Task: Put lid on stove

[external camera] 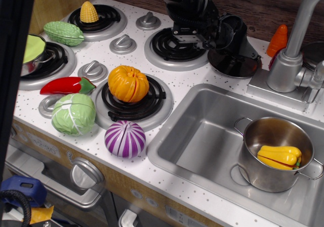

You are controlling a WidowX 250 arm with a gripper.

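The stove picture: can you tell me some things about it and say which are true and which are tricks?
1. The corn sits on a back burner. True.
2. The pot in the sink is empty. False: a yellow pepper lies inside.
3. The dark lid already covers a burner. False: it lies on the white top beside the back right burner, under the pincer.
4. The orange pumpkin sits on a front burner. True.
5. The purple onion is in the sink. False: it is on the stove top.
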